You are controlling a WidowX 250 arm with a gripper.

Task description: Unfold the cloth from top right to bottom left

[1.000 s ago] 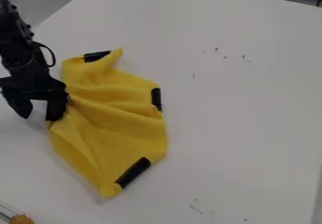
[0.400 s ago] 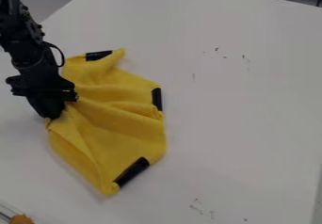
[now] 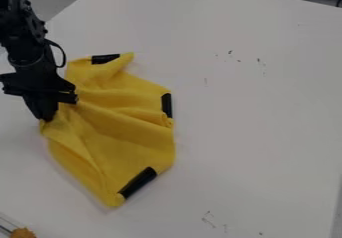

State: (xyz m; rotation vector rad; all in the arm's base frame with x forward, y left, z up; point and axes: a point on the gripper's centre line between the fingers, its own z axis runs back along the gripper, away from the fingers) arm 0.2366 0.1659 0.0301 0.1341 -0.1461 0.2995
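Three black strips we count on one yellow cloth, which spreads rightward from our fingers. With our single gripper pointing down, we pinch its left edge, our arm upright above them.

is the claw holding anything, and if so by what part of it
Yes, the cloth: the claw has it pinched at its left edge as the camera sees it, where the folds gather.
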